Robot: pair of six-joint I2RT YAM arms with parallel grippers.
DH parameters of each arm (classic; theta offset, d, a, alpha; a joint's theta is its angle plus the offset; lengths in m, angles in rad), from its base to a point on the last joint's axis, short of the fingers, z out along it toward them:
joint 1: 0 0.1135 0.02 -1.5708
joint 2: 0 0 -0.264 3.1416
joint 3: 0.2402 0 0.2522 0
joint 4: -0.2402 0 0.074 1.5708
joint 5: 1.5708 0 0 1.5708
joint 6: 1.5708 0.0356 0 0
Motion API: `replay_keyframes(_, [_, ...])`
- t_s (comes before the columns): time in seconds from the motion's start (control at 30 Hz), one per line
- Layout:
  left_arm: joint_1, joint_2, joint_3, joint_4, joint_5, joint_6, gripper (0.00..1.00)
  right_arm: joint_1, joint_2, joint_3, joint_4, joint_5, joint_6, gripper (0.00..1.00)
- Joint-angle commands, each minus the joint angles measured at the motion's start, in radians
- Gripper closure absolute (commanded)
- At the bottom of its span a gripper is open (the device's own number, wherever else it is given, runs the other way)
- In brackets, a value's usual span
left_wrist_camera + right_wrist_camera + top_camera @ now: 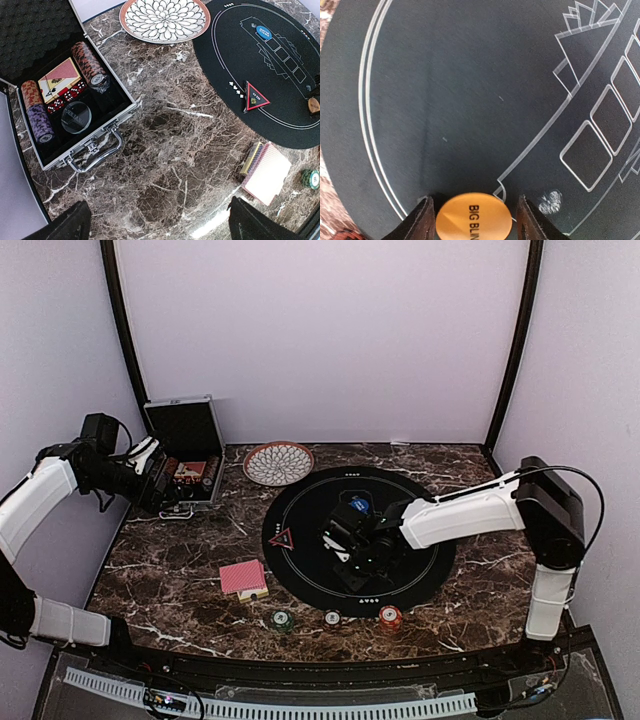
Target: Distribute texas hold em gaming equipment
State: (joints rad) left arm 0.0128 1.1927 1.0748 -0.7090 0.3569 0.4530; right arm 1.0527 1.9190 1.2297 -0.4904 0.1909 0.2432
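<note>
Over the mat (pixel 415 575) mid-tabletop, right jaws flank the orange button (pixel 474 217); I can't tell if they're gripping. Edge pinch could flip it. Left jaws wide open, empty.

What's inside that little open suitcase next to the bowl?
Inside the case you can see rolls of chips, red-backed cards, red dice and a clear round disc. Whatever sits under the cards and disc is covered up.

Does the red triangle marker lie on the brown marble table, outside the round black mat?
No, the red triangle marker lies flat on the round black mat, close to its edge.
</note>
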Motion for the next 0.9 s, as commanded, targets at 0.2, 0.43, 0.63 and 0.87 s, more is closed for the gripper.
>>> replay_keyframes(0.2, [-0.005,-0.012,0.027,-0.032,0.024,0.000,0.01,-0.055,-0.125,-0.145,-0.025,0.063,0.052,0.49])
replay_keyframes(0.43, [-0.006,-0.006,0.035,-0.039,0.020,0.005,0.01,-0.104,-0.210,-0.228,-0.021,0.042,0.067,0.50])
replay_keyframes(0.63, [-0.005,-0.005,0.037,-0.045,0.017,0.010,0.01,-0.121,-0.246,-0.238,-0.029,-0.007,0.056,0.48])
replay_keyframes(0.87, [-0.005,-0.007,0.033,-0.047,0.018,0.014,0.01,-0.197,-0.263,-0.142,-0.045,-0.071,0.029,0.35])
